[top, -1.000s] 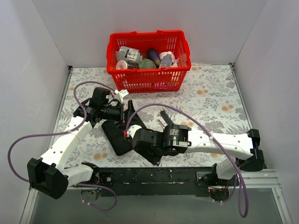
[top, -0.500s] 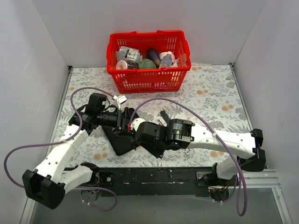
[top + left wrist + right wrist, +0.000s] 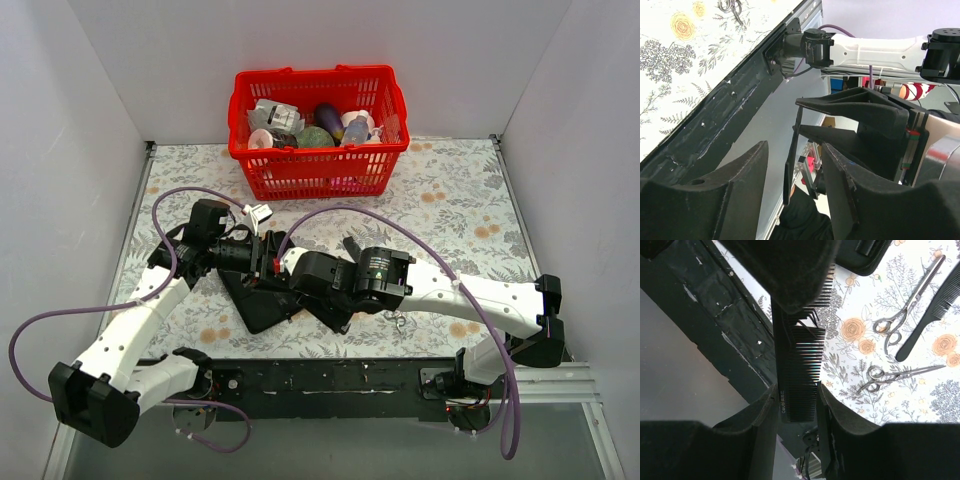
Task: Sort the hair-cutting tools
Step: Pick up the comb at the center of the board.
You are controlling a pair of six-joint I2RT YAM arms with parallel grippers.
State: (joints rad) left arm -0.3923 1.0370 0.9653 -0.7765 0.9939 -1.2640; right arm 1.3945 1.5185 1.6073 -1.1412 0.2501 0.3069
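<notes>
My right gripper (image 3: 796,387) is shut on a black comb (image 3: 799,365), its spine against one finger and its teeth against the other. In the left wrist view the same comb (image 3: 792,150) hangs edge-on between my left gripper's (image 3: 792,147) open fingers, with a gap on each side. In the top view both grippers, left (image 3: 266,257) and right (image 3: 288,270), meet above the black case (image 3: 262,308). Two silver scissors (image 3: 902,315) (image 3: 892,376) and a second black comb with a tail handle (image 3: 935,307) lie on the floral table. That tail comb also shows in the top view (image 3: 352,250).
A red basket (image 3: 320,152) of bottles and packets stands at the back of the table. The black mounting rail (image 3: 330,378) runs along the near edge. White walls close in the left, right and back sides.
My right gripper has moved toward the back of the table with the comb, close to the left gripper. The left arm swung a little to the left at first, then held still.
</notes>
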